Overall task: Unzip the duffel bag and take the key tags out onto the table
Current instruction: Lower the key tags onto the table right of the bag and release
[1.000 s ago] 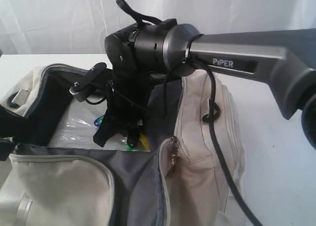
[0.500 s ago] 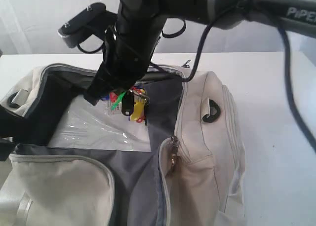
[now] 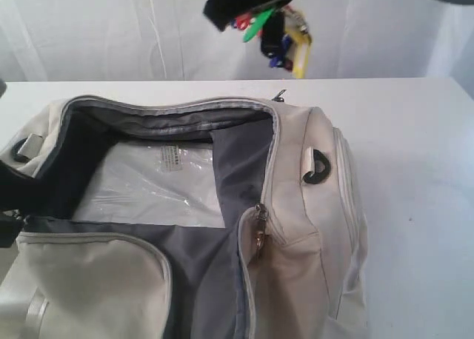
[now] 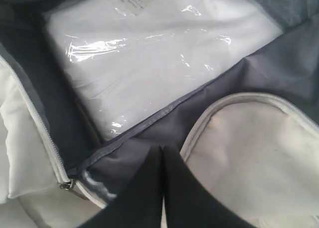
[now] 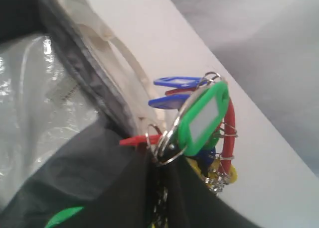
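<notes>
**KEY TAGS HELD ABOVE OPEN DUFFEL BAG**

The right gripper (image 5: 160, 161) was clamped on the key tags (image 5: 202, 117), gripping them at their metal rings (image 5: 168, 138). The bunch hung from the closed fingers. In the exterior view the bunch was in the air above the far rim of the duffel bag (image 3: 311, 228), touching neither the bag nor the table (image 3: 415, 132).

The bag lay on the table with its main compartment unzipped and gaping, exposing the grey lining (image 3: 237, 154). A clear plastic sheet (image 3: 148, 187) with a printed label lay flat inside. A dark zipper pull (image 3: 259, 237) hung at the near side pocket.

The left gripper (image 4: 162, 151) was closed, fingers pressed together, with its tips at the lining edge. Whether fabric was pinched between them could not be determined.
</notes>
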### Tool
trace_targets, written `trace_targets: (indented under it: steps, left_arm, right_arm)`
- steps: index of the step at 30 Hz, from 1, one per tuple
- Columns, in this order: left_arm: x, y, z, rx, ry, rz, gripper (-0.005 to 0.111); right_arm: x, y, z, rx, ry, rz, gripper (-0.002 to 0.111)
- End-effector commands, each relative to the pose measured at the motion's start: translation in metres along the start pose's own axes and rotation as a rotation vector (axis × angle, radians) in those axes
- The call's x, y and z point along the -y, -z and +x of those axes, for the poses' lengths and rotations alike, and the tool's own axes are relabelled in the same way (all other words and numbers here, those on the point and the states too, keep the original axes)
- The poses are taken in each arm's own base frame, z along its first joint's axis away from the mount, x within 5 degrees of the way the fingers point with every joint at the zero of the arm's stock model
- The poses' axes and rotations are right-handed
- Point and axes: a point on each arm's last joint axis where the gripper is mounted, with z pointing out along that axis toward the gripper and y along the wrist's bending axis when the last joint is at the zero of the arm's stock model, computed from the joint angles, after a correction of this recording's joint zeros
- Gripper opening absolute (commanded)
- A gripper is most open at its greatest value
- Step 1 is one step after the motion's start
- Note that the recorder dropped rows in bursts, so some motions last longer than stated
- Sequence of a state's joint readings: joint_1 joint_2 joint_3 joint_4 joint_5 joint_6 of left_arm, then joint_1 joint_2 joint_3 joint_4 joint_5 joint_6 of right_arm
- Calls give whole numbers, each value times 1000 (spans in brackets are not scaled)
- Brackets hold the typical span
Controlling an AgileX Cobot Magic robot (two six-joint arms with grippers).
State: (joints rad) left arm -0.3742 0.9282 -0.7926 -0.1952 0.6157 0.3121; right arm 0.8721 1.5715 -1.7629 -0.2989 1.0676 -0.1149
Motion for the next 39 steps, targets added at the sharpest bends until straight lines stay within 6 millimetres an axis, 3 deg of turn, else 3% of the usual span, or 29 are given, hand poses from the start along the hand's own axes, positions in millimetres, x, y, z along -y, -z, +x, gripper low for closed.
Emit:
trace_targets:
  steps: [1, 5, 11, 14, 17, 18, 23, 28, 33, 36, 39]
  left_arm:
    - [1, 1, 1, 4, 5, 4, 0]
    - [1, 1, 1, 9, 7, 5, 0]
    - [1, 1, 1, 9, 7, 5, 0]
    - [1, 1, 1, 9, 7, 5, 0]
    - [1, 1, 1, 9, 7, 5, 0]
    - [1, 1, 1, 9, 7, 5, 0]
    - [1, 1, 1, 9, 7, 5, 0]
    - [1, 1, 1, 10, 7, 4, 0]
    - [1, 1, 1, 10, 7, 4, 0]
    - [1, 1, 1, 10, 7, 4, 0]
    - [1, 1, 1, 13, 13, 9, 0]
  right_arm:
    - [40, 17, 19, -65, -85, 108, 0]
    - [63, 9, 42, -148, -141, 157, 0]
    - [85, -27, 87, -272, -223, 204, 0]
    - [90, -61, 135, -334, -297, 216, 0]
    - [86, -85, 167, -362, -336, 209, 0]
    - [79, -100, 186, -398, -341, 188, 0]
    - [52, -149, 229, -497, -338, 91, 0]
    - [38, -176, 243, -521, -423, 24, 0]
    - [37, -179, 244, -522, -430, 19, 2]
    - [37, -179, 240, -512, -478, 9, 14]
    - [41, -172, 231, -524, -527, -4, 38]
